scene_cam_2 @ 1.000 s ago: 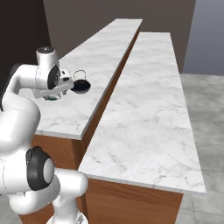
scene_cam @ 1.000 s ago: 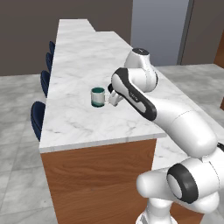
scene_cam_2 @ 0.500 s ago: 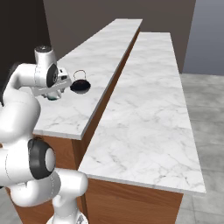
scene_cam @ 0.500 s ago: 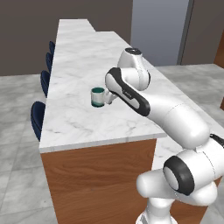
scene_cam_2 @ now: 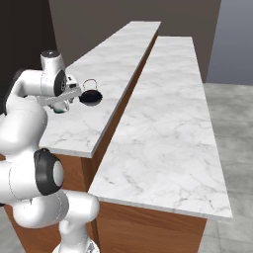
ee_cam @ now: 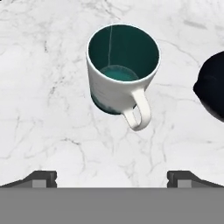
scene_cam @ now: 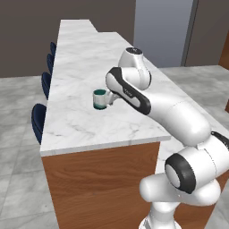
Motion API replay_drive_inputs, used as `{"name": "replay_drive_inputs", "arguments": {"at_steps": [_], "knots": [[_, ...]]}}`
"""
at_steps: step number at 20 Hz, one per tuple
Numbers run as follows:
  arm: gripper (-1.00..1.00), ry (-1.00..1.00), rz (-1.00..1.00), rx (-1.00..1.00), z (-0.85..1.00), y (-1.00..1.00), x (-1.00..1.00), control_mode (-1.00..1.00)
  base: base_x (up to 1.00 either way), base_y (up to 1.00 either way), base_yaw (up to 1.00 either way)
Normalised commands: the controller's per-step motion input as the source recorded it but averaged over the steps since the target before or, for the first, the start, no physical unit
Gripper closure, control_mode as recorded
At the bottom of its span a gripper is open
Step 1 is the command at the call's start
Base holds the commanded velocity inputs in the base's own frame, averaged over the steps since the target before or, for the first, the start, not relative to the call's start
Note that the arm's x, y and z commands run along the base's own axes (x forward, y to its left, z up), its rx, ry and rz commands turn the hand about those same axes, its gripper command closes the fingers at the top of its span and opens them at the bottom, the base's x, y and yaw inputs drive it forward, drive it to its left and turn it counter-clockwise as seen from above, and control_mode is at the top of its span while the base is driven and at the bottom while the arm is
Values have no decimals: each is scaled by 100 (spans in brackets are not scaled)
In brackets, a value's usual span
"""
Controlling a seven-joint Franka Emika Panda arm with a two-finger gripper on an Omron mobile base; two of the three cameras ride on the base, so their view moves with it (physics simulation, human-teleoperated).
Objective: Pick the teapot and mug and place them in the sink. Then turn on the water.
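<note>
Clearly the main risk is a clumsy descent: the mug [ee_cam: 122, 72] stands upright on the white marble counter [scene_cam: 85, 120] with its handle turned toward the bottom of the hand view, pointing at the gripper [ee_cam: 112, 177], so a finger coming down could catch the handle loop and tip or spin the cup instead of closing on its wall. A second risk, in my judgement, is the teapot [ee_cam: 212, 89], a dark rounded shape at the right edge of the hand view, near the mug but apart from it; a wide approach might nudge it. The jaws are spread wide and hold nothing, their 2 dark tips showing at the lower left and lower right of the hand view. The mug sits in the upper middle of that view, beyond the tips and roughly centred between them, not yet inside the gap. In the left base view the mug [scene_cam: 100, 99] is left of centre, just beside the hand; in the right base view the teapot [scene_cam_2: 91, 97] lies in the upper left.
</note>
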Motion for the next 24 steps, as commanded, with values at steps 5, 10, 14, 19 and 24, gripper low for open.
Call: {"name": "replay_drive_inputs", "arguments": {"at_steps": [5,10,14,19,24], "knots": [[-100,0,1,0,0,0,12,-100,0,0,0],[-100,0,1,0,0,4,14,-100,0,0,0],[-100,0,0,0,0,1,21,-100,0,0,0],[-100,0,0,0,0,3,14,-100,0,0,0],[-100,0,1,0,-5,0,8,-100,0,0,0]]}}
